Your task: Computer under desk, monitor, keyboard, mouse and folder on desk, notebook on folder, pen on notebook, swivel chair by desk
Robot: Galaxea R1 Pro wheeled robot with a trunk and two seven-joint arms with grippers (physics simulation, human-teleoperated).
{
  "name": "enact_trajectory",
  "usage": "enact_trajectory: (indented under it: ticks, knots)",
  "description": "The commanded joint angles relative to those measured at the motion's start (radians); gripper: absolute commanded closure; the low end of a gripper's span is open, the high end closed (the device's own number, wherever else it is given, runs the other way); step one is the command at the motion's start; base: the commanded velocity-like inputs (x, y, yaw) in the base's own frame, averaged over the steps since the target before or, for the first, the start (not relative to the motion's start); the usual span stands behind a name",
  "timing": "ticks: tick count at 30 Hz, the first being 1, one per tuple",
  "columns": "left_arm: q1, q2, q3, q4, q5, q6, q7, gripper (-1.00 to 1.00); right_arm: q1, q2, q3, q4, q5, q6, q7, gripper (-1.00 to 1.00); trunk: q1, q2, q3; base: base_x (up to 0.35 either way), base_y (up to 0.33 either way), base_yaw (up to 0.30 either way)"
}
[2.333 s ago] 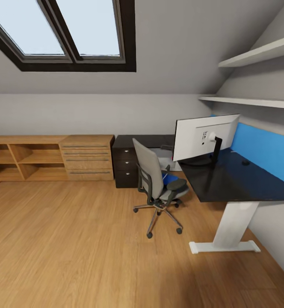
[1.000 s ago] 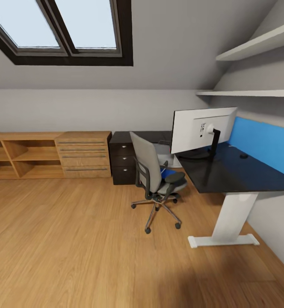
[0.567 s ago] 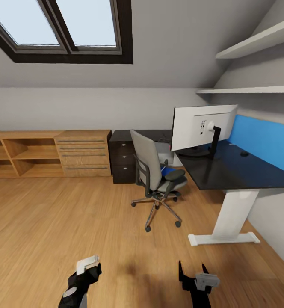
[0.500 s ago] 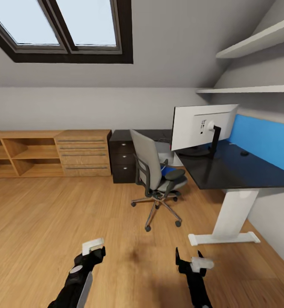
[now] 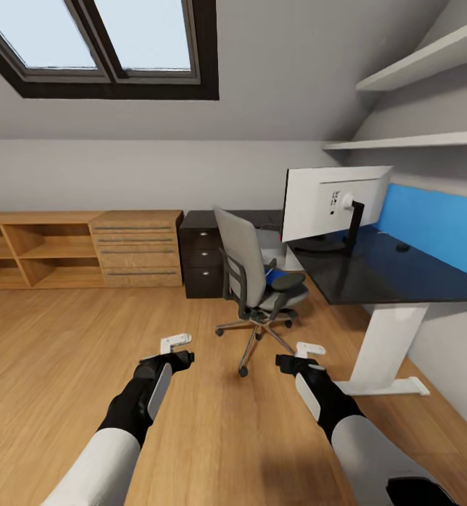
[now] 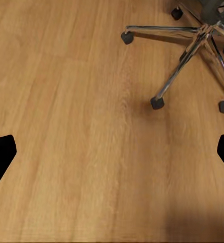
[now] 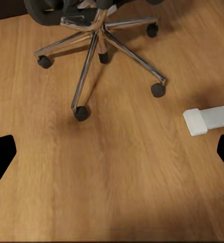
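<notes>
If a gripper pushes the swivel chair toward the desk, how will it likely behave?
The swivel chair will probably roll easily: its chrome star base rides on casters over smooth wood floor. It may spin rather than travel straight. A push high on the tall back might tip it slightly.

Swivel chair (image 5: 256,281) perhaps hides folder.

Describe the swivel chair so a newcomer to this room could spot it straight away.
Start at the long glossy black desk on the room's right side, which carries the monitor. Just left of it, on the wood floor, stands the swivel chair. Unlike the fixed wooden dresser behind, it has a grey back and a chrome star base on casters.
</notes>
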Motion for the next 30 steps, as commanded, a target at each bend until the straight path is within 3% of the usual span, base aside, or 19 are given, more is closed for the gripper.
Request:
enact_trajectory:
  ticks: [1,4,10,12,17,23,30]
  knots:
    - [-0.001,-0.001,0.002,-0.001,0.01,0.004,0.006,-1.0,-0.002,0.0,-0.001,-0.002,-0.011,0.009,-0.005,-1.0,0.004,-0.008,-0.004,0.0,0.0,0.0]
    - [0.005,-0.001,0.002,-0.031,0.011,0.003,0.006,-1.0,-0.005,0.0,-0.002,-0.004,-0.015,0.021,-0.005,-1.0,0.015,-0.029,-0.014,0.0,0.0,0.0]
    - [0.109,-0.001,0.001,-0.231,0.01,0.012,0.007,-1.0,-0.006,-0.001,-0.007,-0.007,-0.023,0.046,-0.008,-1.0,0.038,-0.071,-0.032,0.0,0.0,0.0]
    - [0.138,-0.001,0.001,-0.285,0.01,0.016,0.007,-1.0,-0.007,-0.003,-0.008,-0.025,-0.028,0.098,-0.008,-1.0,0.046,-0.085,-0.039,0.0,0.0,0.0]
    - [0.157,-0.001,-0.001,-0.316,0.01,0.018,0.007,-1.0,0.005,-0.005,-0.008,-0.148,-0.029,0.166,-0.008,-1.0,0.065,-0.12,-0.054,0.0,0.0,0.0]
    - [0.161,-0.001,-0.004,-0.322,0.01,0.019,0.007,-1.0,0.106,-0.005,-0.007,-0.324,-0.027,0.181,-0.009,-1.0,0.088,-0.162,-0.073,0.0,0.0,0.0]
    - [0.163,-0.001,-0.004,-0.322,0.01,0.019,0.007,-1.0,0.119,-0.006,-0.006,-0.344,-0.023,0.179,-0.009,-1.0,0.103,-0.19,-0.086,0.0,0.0,0.0]
